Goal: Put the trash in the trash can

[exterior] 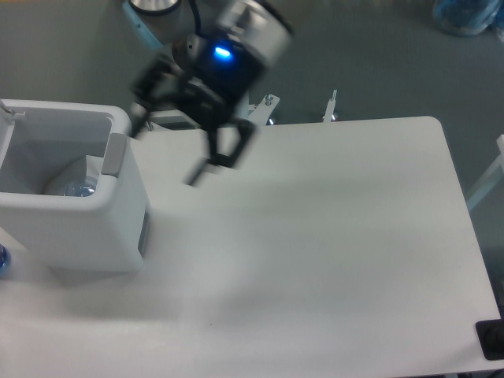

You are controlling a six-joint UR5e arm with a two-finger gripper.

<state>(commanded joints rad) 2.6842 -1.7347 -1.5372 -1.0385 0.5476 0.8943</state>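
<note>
Standing at the table's (331,260) left edge, the white bin (71,224) holds the bottle (79,187), whose bluish top shows low inside against the near wall. No pouch can be made out in the bin. Right of the bin, the gripper (169,153) hangs blurred above the table's rear edge, its two dark fingers (203,169) spread wide apart with nothing between them, a blue light glowing on its body.
</note>
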